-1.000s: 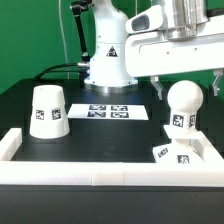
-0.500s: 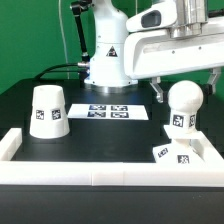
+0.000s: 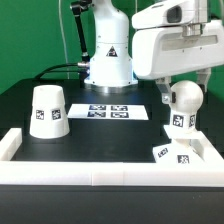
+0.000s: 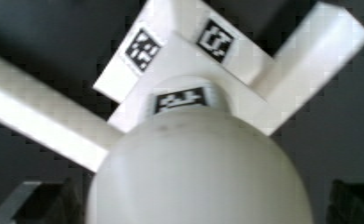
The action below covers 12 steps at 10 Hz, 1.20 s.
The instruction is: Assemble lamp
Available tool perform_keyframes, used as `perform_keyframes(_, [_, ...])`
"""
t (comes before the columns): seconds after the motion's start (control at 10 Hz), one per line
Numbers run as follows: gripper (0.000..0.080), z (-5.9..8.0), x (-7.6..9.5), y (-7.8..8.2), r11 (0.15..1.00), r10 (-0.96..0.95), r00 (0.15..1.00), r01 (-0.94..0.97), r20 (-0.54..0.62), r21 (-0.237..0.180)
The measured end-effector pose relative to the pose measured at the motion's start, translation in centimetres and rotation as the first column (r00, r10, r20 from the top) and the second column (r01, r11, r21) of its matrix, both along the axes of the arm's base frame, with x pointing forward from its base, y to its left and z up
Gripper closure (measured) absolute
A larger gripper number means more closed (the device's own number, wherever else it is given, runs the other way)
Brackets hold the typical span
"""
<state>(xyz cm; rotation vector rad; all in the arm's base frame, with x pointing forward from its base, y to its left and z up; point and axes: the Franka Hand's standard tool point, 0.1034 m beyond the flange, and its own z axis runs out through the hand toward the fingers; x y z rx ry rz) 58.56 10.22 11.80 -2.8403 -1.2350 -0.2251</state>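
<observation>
We see the claw with its jaws spread wide, hanging over the bulb with one finger beside the ball's upper part and nothing clamped. The bulb stands upright on the square base at the exterior view's right, near the white border rail. The shade sits well apart at the exterior view's left on the black worktop, with the marker board between them.

Green wall behind black table
</observation>
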Motion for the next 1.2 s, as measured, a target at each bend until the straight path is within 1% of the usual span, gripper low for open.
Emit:
perform_keyframes(0.1, [0.0101,0.0,0.5,0.2,0.991,0.132,0.991,-0.132,0.008,-0.034])
perform_keyframes(0.2, [0.0101,0.0,0.7,0.3,0.973,0.222,0.975,-0.221,0.013,-0.059])
perform_keyframes(0.4, [0.0101,-0.1,0.6,-0.1,0.954,0.292,0.956,-0.291,0.013,-0.071])
perform_keyframes(0.6, [0.0101,-0.2,0.6,-0.2,0.899,0.428,0.904,-0.425,0.004,-0.105])
perform_keyframes(0.7, [0.0101,-0.4,0.6,0.1,0.859,0.499,0.867,-0.495,-0.010,-0.132])
perform_keyframes(0.9, [0.0101,-0.7,0.6,0.6,0.733,0.660,0.751,-0.654,-0.039,-0.185])
perform_keyframes(1.1, [0.0101,-1.1,0.5,0.9,0.650,0.734,0.675,-0.729,-0.071,-0.214])
perform_keyframes(1.2, [0.0101,-1.1,0.5,0.9,0.649,0.734,0.675,-0.730,-0.073,-0.216])
